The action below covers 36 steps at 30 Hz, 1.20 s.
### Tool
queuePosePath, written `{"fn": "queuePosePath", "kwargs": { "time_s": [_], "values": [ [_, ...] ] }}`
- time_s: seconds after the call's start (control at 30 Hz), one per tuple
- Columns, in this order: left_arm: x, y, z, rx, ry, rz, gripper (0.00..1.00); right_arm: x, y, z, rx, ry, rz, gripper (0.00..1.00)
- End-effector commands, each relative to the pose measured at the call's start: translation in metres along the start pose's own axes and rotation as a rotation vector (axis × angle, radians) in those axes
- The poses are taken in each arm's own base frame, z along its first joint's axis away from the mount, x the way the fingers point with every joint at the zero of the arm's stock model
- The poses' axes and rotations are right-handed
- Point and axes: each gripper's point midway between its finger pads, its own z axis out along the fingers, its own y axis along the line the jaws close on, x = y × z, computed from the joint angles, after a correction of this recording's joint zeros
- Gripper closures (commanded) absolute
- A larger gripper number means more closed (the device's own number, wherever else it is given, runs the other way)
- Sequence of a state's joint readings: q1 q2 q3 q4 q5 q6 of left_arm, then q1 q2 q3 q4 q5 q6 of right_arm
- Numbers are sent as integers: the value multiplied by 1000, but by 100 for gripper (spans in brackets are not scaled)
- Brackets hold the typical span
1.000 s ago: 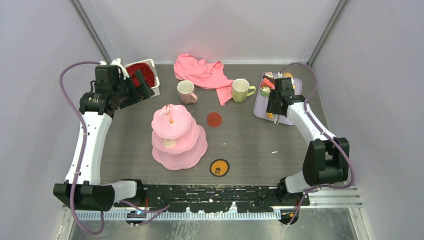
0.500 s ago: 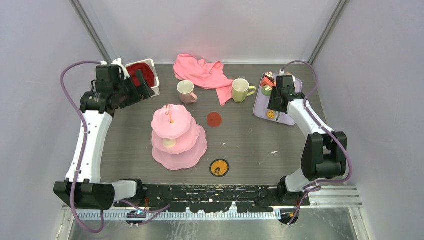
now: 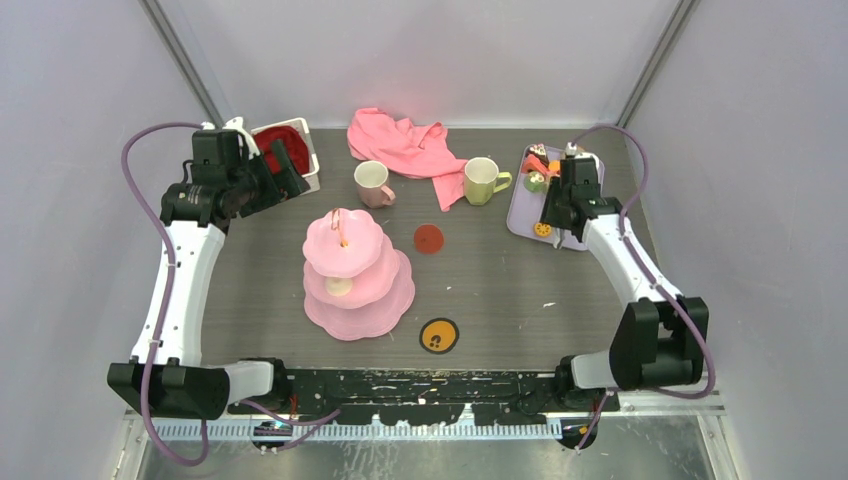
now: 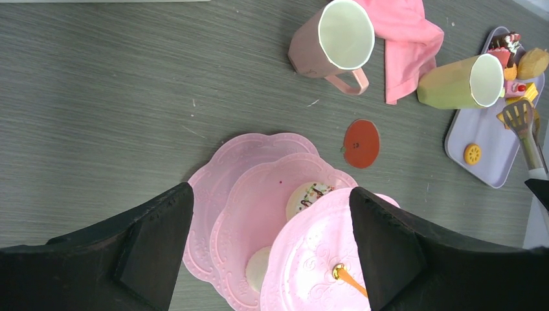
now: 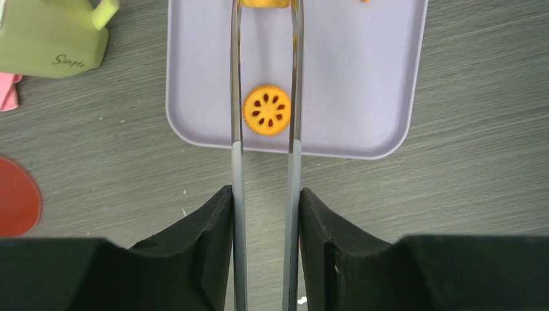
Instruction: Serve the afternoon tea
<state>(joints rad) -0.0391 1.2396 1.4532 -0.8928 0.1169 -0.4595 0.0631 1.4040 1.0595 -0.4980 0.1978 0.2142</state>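
A: Step in hand?

B: Loading the stand (image 3: 358, 270), by the look of it. Found it left of centre, with only two pale rounds (image 4: 309, 196) on its lower tiers. Found the tray (image 5: 362, 71) at far right, well apart from it. Saw the right claw (image 5: 264, 194) clamped on tongs (image 5: 237, 97), blades lying along the tray to either side of an orange round (image 5: 266, 109), tips at a yellow piece (image 5: 262, 2). Couldn't tell whether pinched. Counted more pastries (image 3: 535, 165) heaped at the tray's far end.

A: And the left claw (image 4: 268, 191)?

B: Saw it spread wide, holding nothing, up beside the basket (image 3: 310, 165), looking down on the stand.

A: Next move?

B: Probably called for squeezing the tongs on one pastry, lifting clear of the tray rim, then carrying leftward to a free tier. Judged the grip chancy: small toy, long springy blades.

A: Anything in the way?

B: Noted the cloth (image 3: 405, 145) at the back, harmless there. Marked the green mug (image 3: 482, 180) just left of the tray, right on that path. Placed the pink mug (image 3: 372, 183) behind the stand. Spotted a red disc (image 3: 429, 238) between stand and green mug, and an orange disc (image 3: 439, 335) nearer the bases.
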Motion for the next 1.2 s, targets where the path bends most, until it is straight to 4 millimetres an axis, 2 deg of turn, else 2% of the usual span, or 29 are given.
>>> {"fn": "queuePosePath", "kwargs": {
  "time_s": [0.0, 0.1, 0.27, 0.37, 0.53, 0.67, 0.77, 0.93, 1.17],
  "values": [
    [-14, -7, -2, 32, -51, 21, 11, -23, 6, -34, -70, -114, 40, 88],
    [-15, -6, -3, 26, -54, 24, 11, -19, 9, -52, -114, -127, 51, 89],
    [-16, -5, -5, 19, -56, 26, 10, -24, 8, -88, -152, -168, 57, 89],
    [-16, -6, -5, 20, -53, 24, 10, -29, 14, -111, -212, -191, 54, 90],
    [-20, -4, -10, 3, -66, 33, 10, -33, 41, -149, -401, -192, 16, 90],
    [-21, -5, -12, 6, -67, 33, 10, -30, 72, -188, -635, -205, -46, 89],
    [-22, -6, -13, 8, -68, 30, 10, -21, 92, -216, -795, -196, -106, 88],
    [-21, -9, -13, 23, -62, 16, 10, 4, 120, -250, -961, -141, -213, 87],
    [-20, -9, -17, 22, -69, 10, 10, 54, 161, -271, -1082, -1, -359, 87]
  ]
}}
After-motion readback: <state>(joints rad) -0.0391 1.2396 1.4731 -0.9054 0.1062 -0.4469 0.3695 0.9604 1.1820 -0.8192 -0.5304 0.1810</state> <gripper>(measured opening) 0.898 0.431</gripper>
